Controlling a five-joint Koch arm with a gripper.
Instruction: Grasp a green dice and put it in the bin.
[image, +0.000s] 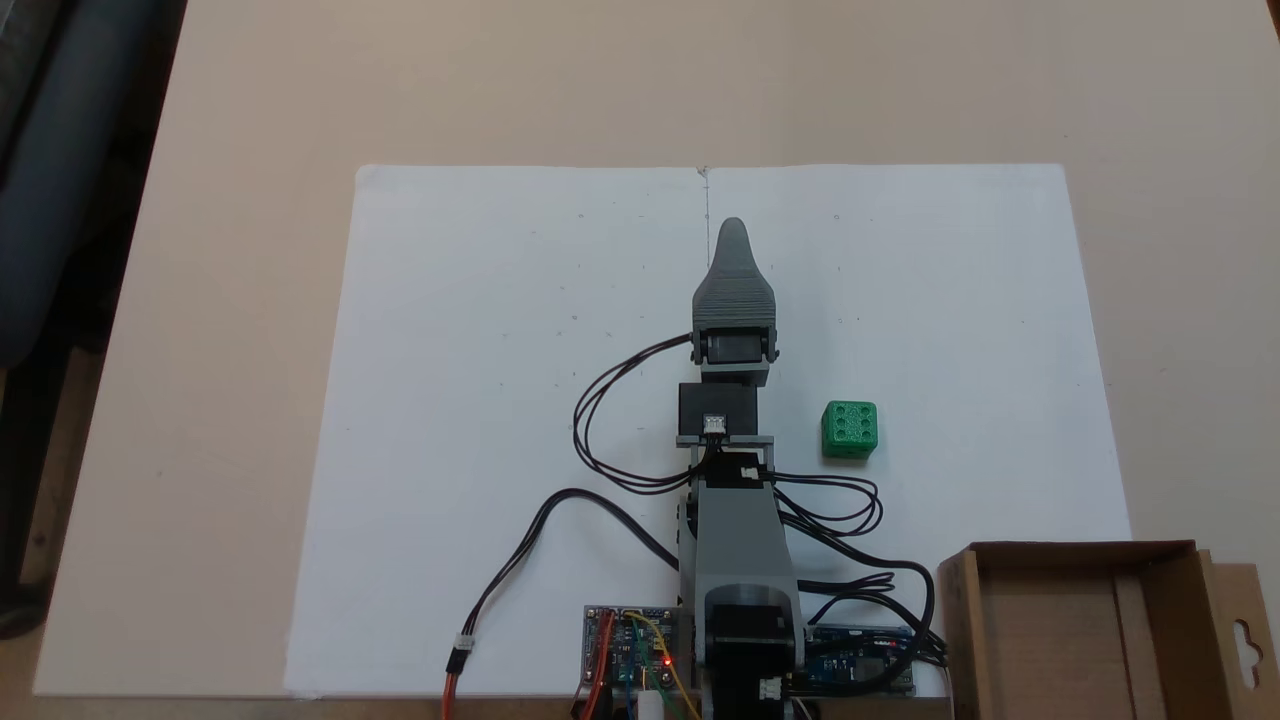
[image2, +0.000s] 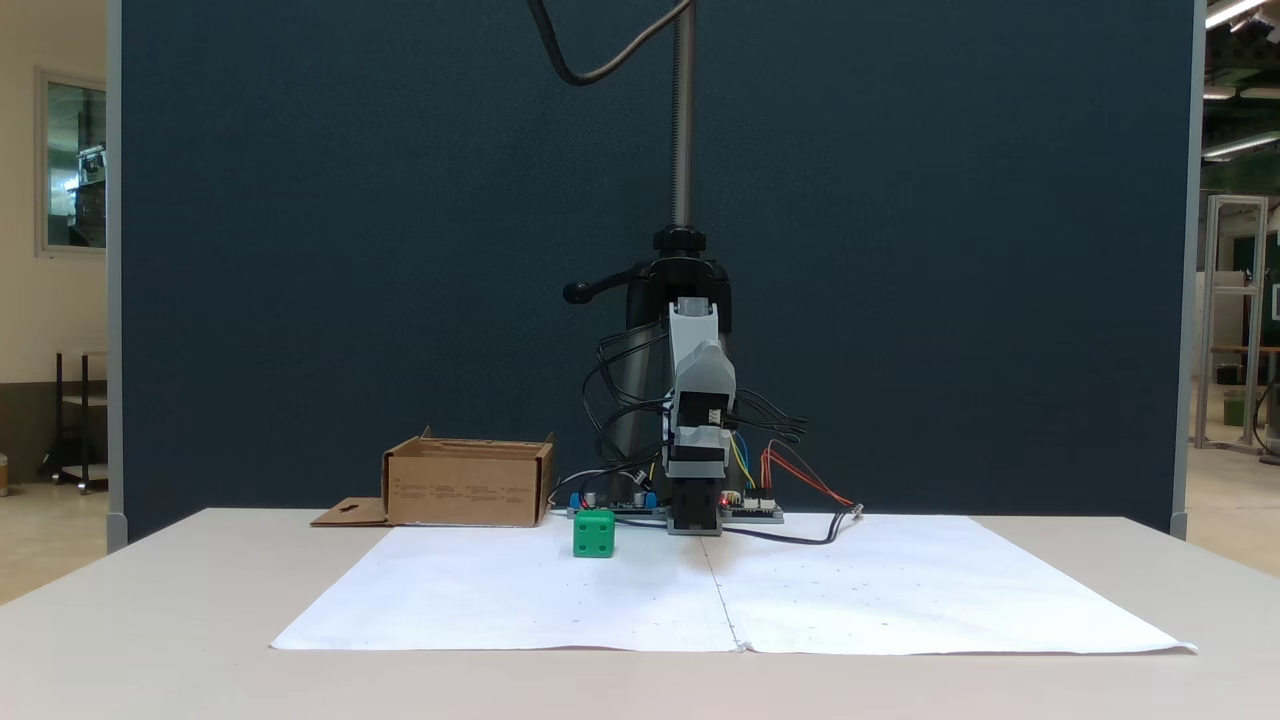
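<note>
The small bright green plastic dice sits on the white paper sheets that cover the middle of the beige counter. In the top-down fixed view it lies at about three o'clock from the grey arm's wrist, near it but not touching, six pips up. In the front-on fixed view the dice stands just beside the arm's lower end, at nine o'clock from it.

The shallow brown cardboard box serving as the bin is parked over the paper's corner at about five o'clock from the dice, beside the arm's base, its slotted flap folded outward. That placement probably keeps the drop within a short swing of the arm.

The grey end effector points toward twelve o'clock along the seam between the sheets, folded low, in what looks like a rest pose. Its jaws lie one over the other for the camera above and are lost against the arm from the front, so I cannot tell whether they are spread or pressed together. It grips nothing.

The grasp is not yet begun; the arm would need to turn toward three o'clock.
</note>
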